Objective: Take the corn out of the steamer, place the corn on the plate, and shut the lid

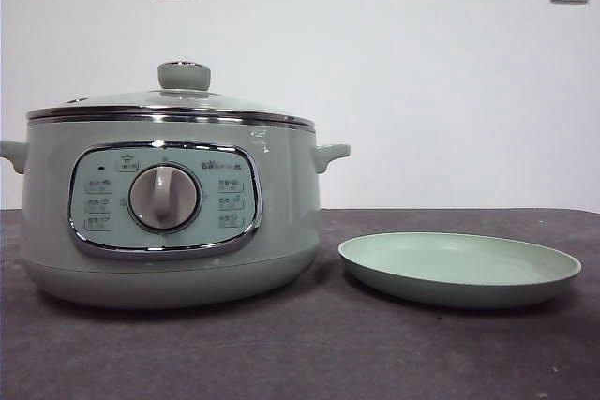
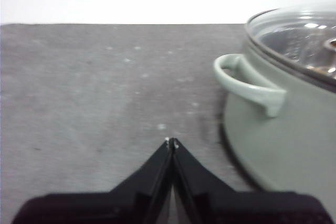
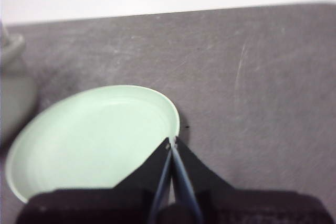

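Step in hand: none begun. Steamer (image 1: 169, 203) at left of the front frame, lid (image 1: 178, 100) seated on it; corn unseen, presumably inside. Plate (image 1: 459, 269) bare at lower right. You lift the lid first. Left gripper (image 2: 171, 142) clenched beside the steamer; right gripper (image 3: 171, 142) clenched above the plate's rim, both over the bench (image 1: 309, 353).

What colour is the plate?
Pale mint green; the plate shows best in the right wrist view.
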Controlling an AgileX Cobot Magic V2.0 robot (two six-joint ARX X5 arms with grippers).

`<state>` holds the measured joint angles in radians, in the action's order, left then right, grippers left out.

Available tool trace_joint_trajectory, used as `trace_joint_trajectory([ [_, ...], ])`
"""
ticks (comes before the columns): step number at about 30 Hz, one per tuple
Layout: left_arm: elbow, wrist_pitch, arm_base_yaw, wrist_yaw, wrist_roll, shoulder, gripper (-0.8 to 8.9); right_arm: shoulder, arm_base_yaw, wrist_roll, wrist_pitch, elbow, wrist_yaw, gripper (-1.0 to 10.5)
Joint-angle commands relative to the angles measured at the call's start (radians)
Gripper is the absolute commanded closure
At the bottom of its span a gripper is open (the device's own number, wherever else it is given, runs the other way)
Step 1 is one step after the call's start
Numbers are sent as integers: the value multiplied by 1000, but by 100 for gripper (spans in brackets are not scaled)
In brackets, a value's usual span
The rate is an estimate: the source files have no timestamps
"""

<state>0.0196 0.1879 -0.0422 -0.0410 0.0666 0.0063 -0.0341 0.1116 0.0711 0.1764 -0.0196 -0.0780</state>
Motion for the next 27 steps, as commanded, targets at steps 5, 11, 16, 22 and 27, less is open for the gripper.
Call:
trace_joint_trajectory([
  [5,-12,-10,3,263,401,-3,817,0,1,643,3,13,1,946],
  [11,-11,-45,3,325,435,-3,818,0,1,697,2,11,-3,946],
  [16,10,-58,4,360,435,0,821,-3,1,640,5,-25,-43,957],
  [22,120,32,4,356,402,8,821,-84,1,547,29,-137,-108,957],
  [27,232,78,4,357,331,85,821,-231,1,443,80,-280,-155,957],
])
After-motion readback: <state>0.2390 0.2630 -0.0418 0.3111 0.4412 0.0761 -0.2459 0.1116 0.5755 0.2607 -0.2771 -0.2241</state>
